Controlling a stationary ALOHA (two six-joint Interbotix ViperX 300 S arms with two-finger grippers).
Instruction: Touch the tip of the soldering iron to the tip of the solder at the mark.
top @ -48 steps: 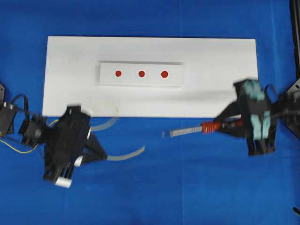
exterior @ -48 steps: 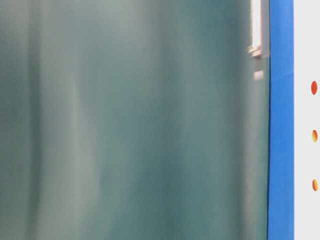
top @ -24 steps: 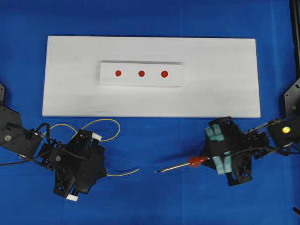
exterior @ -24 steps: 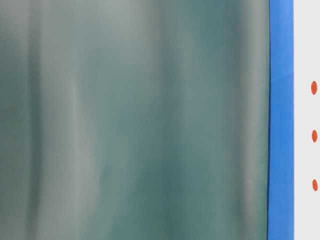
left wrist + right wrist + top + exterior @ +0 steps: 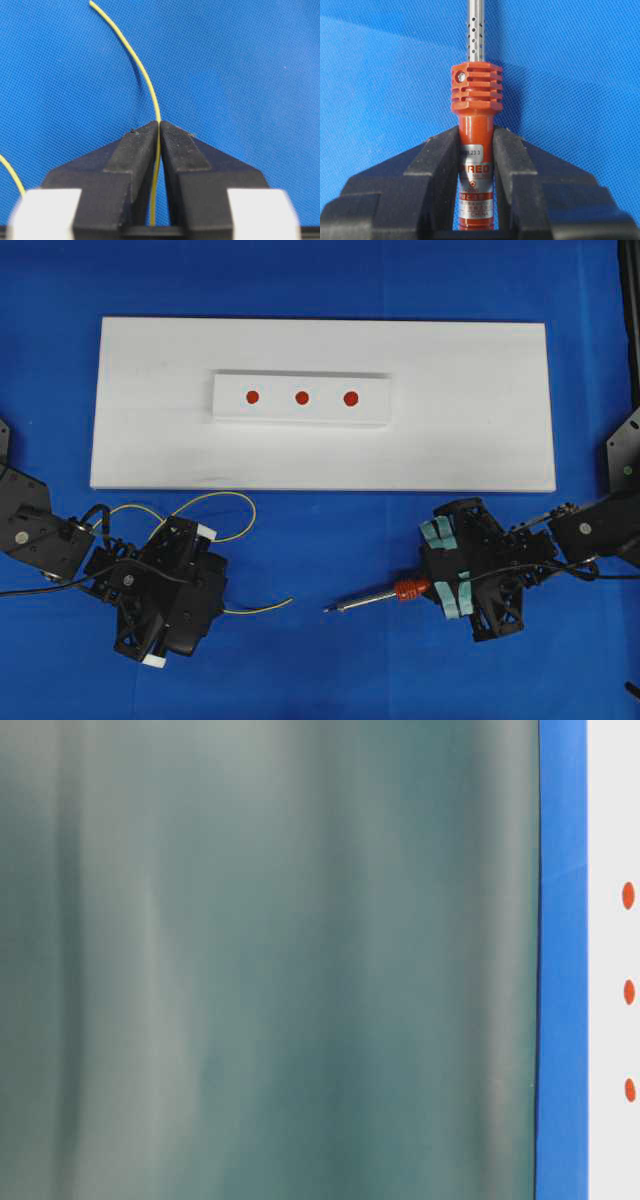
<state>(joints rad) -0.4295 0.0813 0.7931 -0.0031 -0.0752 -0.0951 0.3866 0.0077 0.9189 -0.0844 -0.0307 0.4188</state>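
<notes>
The soldering iron [image 5: 372, 599] points left over the blue cloth, in front of the white board; its silver tip [image 5: 328, 610] is free. My right gripper [image 5: 428, 590] is shut on its red handle [image 5: 476, 150], just behind the ribbed collar [image 5: 476, 93]. My left gripper [image 5: 215, 610] is shut on the solder [image 5: 148, 85], a thin yellow wire that passes between the pinched fingertips and curves off to the upper left. The solder's free end [image 5: 288, 601] lies a short gap left of the iron's tip. Three red marks [image 5: 301, 397] sit on a raised white strip, far from both tips.
The white board [image 5: 470, 420] spans the back of the blue cloth [image 5: 330, 670]. A loop of solder [image 5: 215, 500] trails behind the left arm. A blurred grey-green surface fills the table-level view, with a blue strip and a white panel bearing the red marks [image 5: 628, 895] at its right edge.
Both arms have swung from the board's front edge down toward the near side, carrying the iron and solder. Over the last half second they have barely shifted.
</notes>
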